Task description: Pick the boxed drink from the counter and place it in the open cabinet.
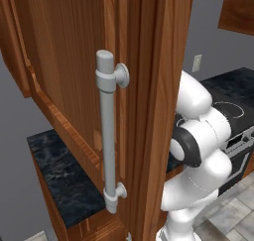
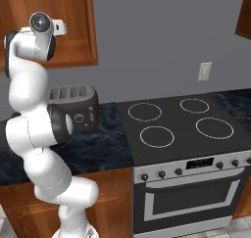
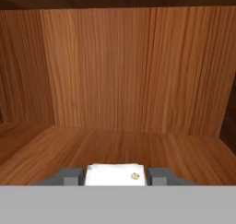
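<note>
In the hand view, the gripper (image 3: 116, 176) sits closest, its two grey fingertips (image 3: 69, 176) pressed against either side of the boxed drink (image 3: 115, 174). The jaws are clamped on the small white carton, whose top face shows a tiny round mark near its right side. The carton is held just above the wooden shelf floor (image 3: 115, 147) inside the open cabinet (image 3: 120, 71); whether its base touches the floor cannot be told. Beyond it the shelf runs back to the cabinet's rear panel, with vertical reddish-brown grain, and side walls close in at left and right.

In the left base view, the cabinet's panelled door (image 1: 64, 61) swings wide toward the camera, carrying the long vertical silver bar handle (image 1: 108, 136) on two round mounts. Behind the door edge the white arm (image 1: 198, 150) rises with its dark joint ring. Farther back lies a black stone counter (image 1: 64, 180) with pale veining above brown wood sides, and to the right a cooktop.

In the right base view, the arm (image 2: 34, 134) climbs from the lower left and reaches up into the wall cabinet (image 2: 73, 31). Past it, a dark toaster (image 2: 76, 107) stands on the black countertop (image 2: 105, 144), beside a stove (image 2: 181, 129) with four ring burners and an oven door beneath. A pale wall outlet (image 2: 204, 71) is on the grey wall behind.
</note>
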Controlling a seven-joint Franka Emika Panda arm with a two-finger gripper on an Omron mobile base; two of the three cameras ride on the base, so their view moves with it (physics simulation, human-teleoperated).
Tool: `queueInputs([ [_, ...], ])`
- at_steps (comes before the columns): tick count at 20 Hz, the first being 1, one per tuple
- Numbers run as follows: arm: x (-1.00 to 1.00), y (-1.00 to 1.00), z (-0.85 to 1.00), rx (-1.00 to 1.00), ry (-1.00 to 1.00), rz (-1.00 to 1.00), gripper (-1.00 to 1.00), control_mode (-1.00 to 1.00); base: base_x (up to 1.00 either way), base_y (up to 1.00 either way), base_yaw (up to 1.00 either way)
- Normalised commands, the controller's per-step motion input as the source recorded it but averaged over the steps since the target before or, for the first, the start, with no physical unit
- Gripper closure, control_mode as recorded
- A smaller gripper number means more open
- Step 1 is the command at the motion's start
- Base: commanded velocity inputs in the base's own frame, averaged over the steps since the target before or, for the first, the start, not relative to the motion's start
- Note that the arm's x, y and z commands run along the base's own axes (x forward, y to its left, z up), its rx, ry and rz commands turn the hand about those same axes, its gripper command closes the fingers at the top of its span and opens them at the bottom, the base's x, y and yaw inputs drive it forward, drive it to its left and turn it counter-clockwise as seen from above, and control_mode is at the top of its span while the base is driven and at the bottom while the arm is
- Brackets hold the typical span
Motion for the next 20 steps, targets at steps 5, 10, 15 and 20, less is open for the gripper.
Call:
queueInputs([
  [5,0.38,0.04,-0.15,0.00,0.00,-0.02,1.00,-1.00,0.00,0.00,0.00],
  [10,0.49,0.07,-0.12,0.00,0.00,-0.03,1.00,-1.00,0.00,0.00,0.00],
  [15,0.48,0.20,-0.30,-0.01,0.02,-0.03,1.00,-1.00,0.00,0.00,0.00],
  [20,0.36,0.25,-0.56,-0.08,0.03,-0.01,1.00,-1.00,0.00,0.00,0.00],
])
